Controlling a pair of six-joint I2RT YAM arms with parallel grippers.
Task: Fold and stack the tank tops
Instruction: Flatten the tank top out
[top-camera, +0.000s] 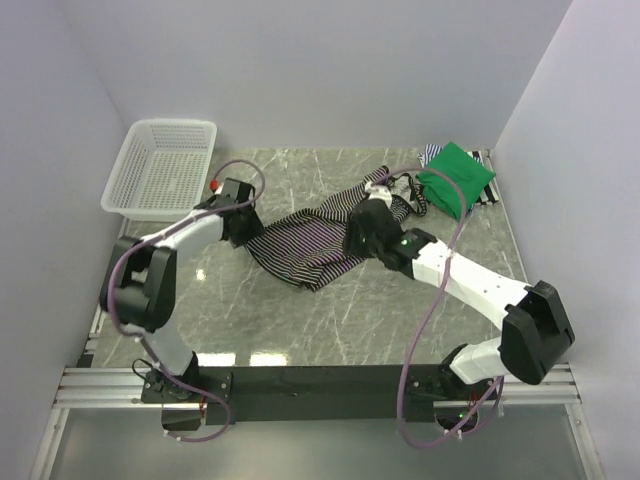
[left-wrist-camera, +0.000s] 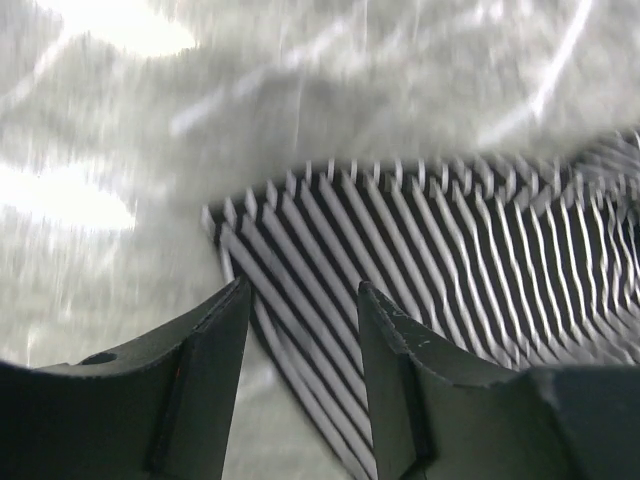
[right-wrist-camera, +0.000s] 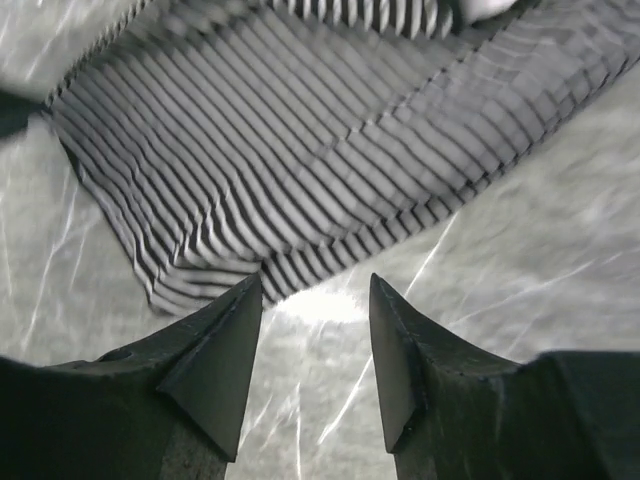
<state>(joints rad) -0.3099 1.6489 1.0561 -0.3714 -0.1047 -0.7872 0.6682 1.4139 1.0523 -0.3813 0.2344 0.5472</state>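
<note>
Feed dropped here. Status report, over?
Left gripper, right gripper open, at edges of striped tank top. Top lies unfolded mid-table. Green tank top folded, far right. Nothing blocking.

the grey marbled tabletop (top-camera: 300, 320) carries a white mesh basket (top-camera: 150, 205) at its far left corner. a black-and-white striped tank top (top-camera: 305, 245) lies rumpled across the middle. at the far right, a folded green tank top (top-camera: 455, 178) sits over a finely striped tank top (top-camera: 430, 152), whose edges peek out.

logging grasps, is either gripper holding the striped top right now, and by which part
Nothing is held. The left gripper is open over an edge of the black-and-white striped tank top; the right gripper is open just off its corner.
</note>
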